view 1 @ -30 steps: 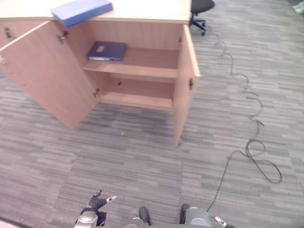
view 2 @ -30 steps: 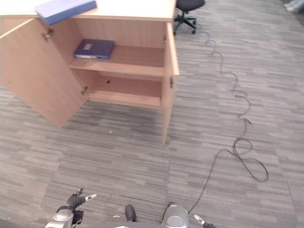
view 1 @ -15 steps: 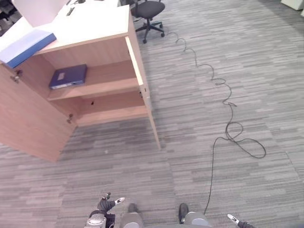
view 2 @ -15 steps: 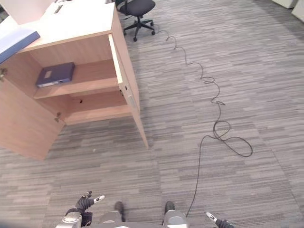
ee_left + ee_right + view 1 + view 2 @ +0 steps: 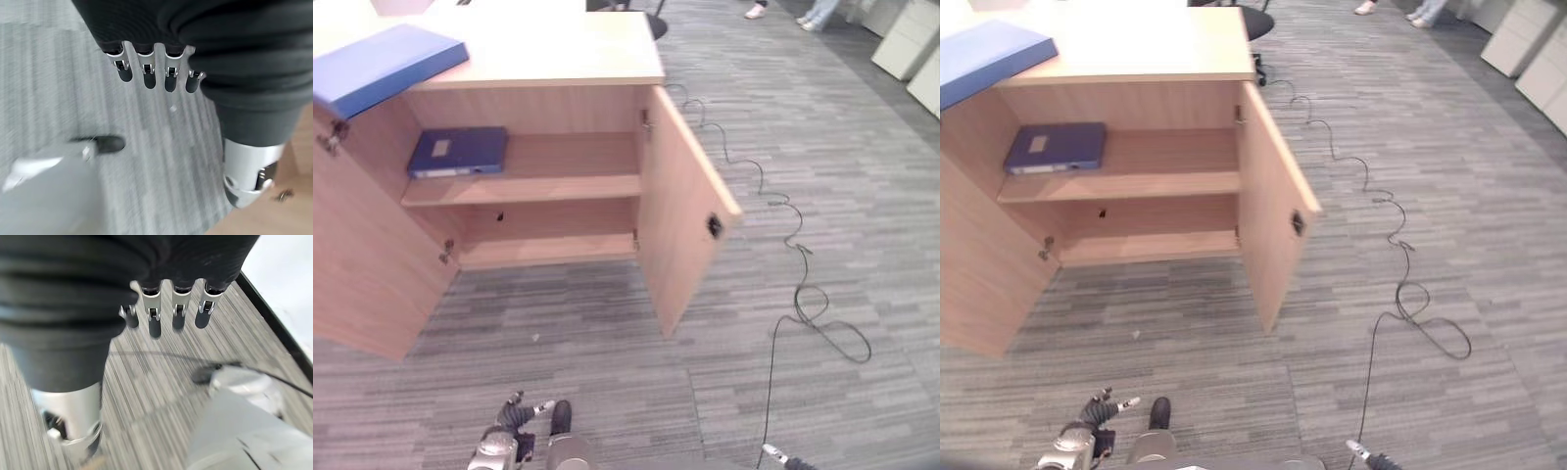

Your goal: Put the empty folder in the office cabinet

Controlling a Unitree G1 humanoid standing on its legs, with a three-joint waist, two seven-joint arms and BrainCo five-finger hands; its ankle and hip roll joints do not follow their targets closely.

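Bright, even overhead light; wrist views look motion-blurred, perhaps out of focus up close.

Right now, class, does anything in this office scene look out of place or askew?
One thing: the light blue folder lies askew on the cabinet top, one corner overhanging the front edge above the open left door. The dark blue folder lies flat on the upper shelf.

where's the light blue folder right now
In the left eye view the light blue folder lies on top of the cabinet, at its left end, jutting over the front edge above the open left door. A darker blue folder sits on the shelf below.
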